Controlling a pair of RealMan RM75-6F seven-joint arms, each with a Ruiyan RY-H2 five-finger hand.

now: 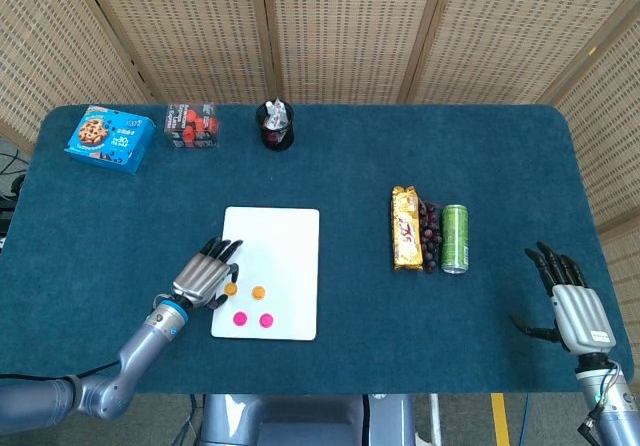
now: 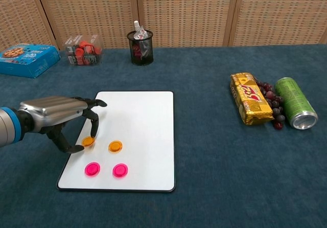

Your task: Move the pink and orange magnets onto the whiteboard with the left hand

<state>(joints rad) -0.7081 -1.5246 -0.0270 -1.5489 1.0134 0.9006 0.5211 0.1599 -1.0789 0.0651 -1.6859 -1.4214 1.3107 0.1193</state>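
orange magnet in left robot hand

My left hand sits at whiteboard near-left edge, fingertips apparently pinching an orange magnet; second orange right, two pink magnets nearer.

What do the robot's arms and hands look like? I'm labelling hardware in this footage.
Both hands, the left hand and right hand, have brushed silver metal backs and black fingers. The left arm is smooth silver-grey with a blue wrist band. No loose cables or markings show.
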